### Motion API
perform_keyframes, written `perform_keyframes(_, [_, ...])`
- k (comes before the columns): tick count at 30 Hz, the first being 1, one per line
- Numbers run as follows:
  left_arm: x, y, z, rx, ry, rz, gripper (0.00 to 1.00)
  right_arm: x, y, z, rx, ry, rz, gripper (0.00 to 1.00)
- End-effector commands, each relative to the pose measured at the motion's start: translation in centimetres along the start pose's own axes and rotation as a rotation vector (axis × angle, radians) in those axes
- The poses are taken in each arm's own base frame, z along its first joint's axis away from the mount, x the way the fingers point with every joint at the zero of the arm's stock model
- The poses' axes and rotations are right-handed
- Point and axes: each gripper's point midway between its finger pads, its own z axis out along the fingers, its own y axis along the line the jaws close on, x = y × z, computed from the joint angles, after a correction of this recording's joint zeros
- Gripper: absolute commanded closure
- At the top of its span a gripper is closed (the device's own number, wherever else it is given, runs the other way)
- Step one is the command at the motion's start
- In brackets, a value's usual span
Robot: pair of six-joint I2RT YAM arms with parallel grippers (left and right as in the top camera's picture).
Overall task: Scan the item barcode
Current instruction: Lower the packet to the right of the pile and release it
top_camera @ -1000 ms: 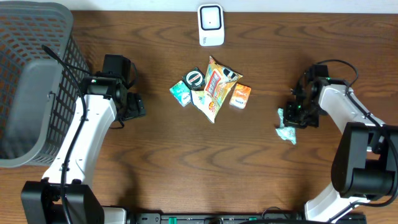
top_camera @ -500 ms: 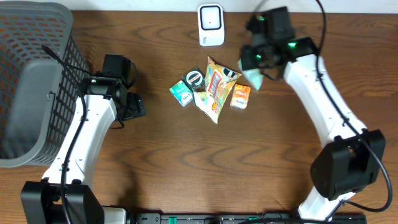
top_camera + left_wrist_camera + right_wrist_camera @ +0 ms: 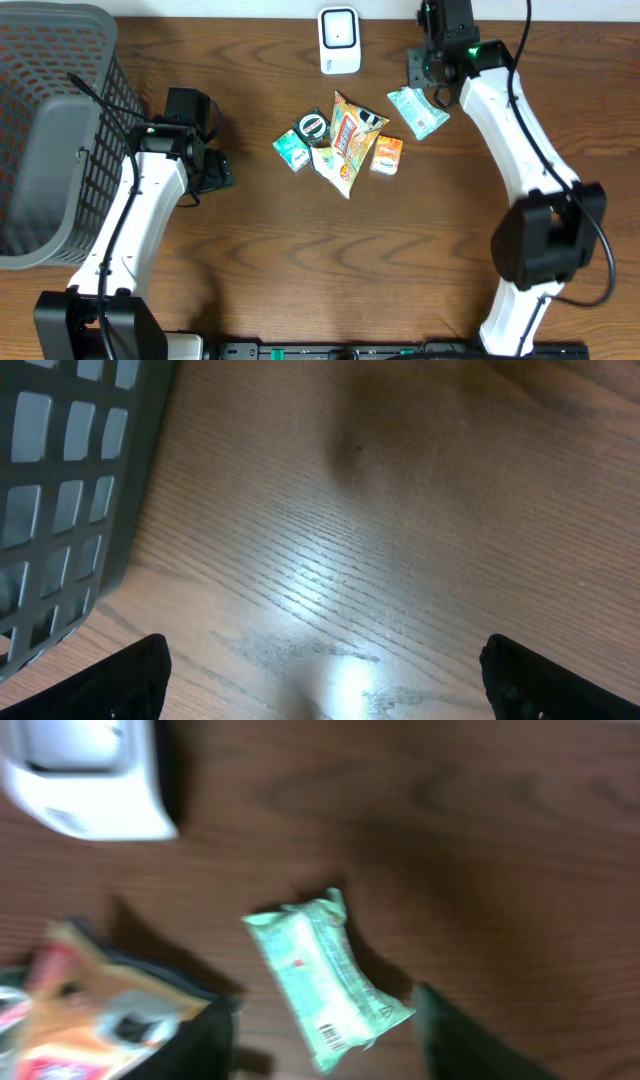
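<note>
Having swung over from the right edge of the brown wooden worktop (image 3: 300,260), the right pincer (image 3: 330,1035) is hovering half-spread and empty above the pale green plastic packet (image 3: 325,982), which is lying near the white box scanner (image 3: 339,40). Regripping should be leaving its barcode end uncovered and steering clear of the yellow crisp bag (image 3: 347,140). The left pincer (image 3: 320,670) is idling wide open.

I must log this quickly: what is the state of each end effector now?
Left end effector: open, holding nothing.
Right end effector: open; green packet lies loose below it.
</note>
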Motion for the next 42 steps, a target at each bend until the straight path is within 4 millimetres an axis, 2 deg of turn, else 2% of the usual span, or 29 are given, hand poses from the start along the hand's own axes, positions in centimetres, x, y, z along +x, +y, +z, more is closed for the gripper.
perform_keyframes(1, [0.1,0.5,0.1,-0.022,0.0,-0.014,0.02,2.9,-2.6,5.4,0.031,0.111,0.011,0.35])
perform_keyframes(2, [0.1,0.5,0.1,-0.023,0.0,-0.015,0.02,3.8,-3.0,6.7,0.01,0.142,0.026,0.31])
perform_keyframes(4, [0.1,0.5,0.1,-0.023,0.0,-0.015,0.02,5.6,-2.0,9.0,-0.137,0.204,0.071,0.25])
perform_keyframes(7, [0.1,0.5,0.1,-0.023,0.0,-0.014,0.02,7.2,-1.4,10.9,-0.29,0.253,0.115,0.2])
perform_keyframes(12, [0.1,0.5,0.1,-0.023,0.0,-0.014,0.02,8.4,-1.6,12.0,-0.362,0.288,0.161,0.26])
perform_keyframes(14, [0.1,0.5,0.1,-0.022,0.0,-0.014,0.02,8.9,-1.4,12.3,-0.367,0.301,0.147,0.34])
perform_keyframes(16, [0.1,0.5,0.1,-0.022,0.0,-0.014,0.02,9.5,-1.0,12.5,-0.372,0.322,0.144,0.46])
perform_keyframes(18, [0.1,0.5,0.1,-0.022,0.0,-0.015,0.02,10.5,-0.3,12.6,-0.383,0.355,0.131,0.7])
perform_keyframes(21, [0.1,0.5,0.1,-0.022,0.0,-0.015,0.02,10.6,0.2,12.2,-0.384,0.369,0.139,0.99])
perform_keyframes(25, [0.1,0.5,0.1,-0.022,0.0,-0.014,0.02,9.9,0.1,10.7,-0.378,0.369,0.168,0.99])
perform_keyframes(28, [0.1,0.5,0.1,-0.023,0.0,-0.014,0.02,8.4,-1.6,8.5,-0.273,0.329,0.144,0.99])
perform_keyframes(30, [0.1,0.5,0.1,-0.023,0.0,-0.015,0.02,7.8,-3.9,7.0,-0.104,0.314,0.136,0.99])
perform_keyframes(32, [0.1,0.5,0.1,-0.023,0.0,-0.014,0.02,7.3,-7.3,4.7,0.184,0.29,0.099,0.99])
perform_keyframes(34, [0.1,0.5,0.1,-0.022,0.0,-0.014,0.02,7.3,-8.8,3.3,0.369,0.284,0.034,0.99])
perform_keyframes(39, [0.1,0.5,0.1,-0.023,0.0,-0.015,0.02,8.5,-11.0,1.2,0.714,0.274,-0.015,0.99])
perform_keyframes(40, [0.1,0.5,0.1,-0.022,0.0,-0.014,0.02,8.7,-10.9,1.2,0.734,0.27,-0.021,0.99])
perform_keyframes(42, [0.1,0.5,0.1,-0.023,0.0,-0.014,0.02,10.3,-9.7,2.9,0.687,0.28,-0.016,0.99])
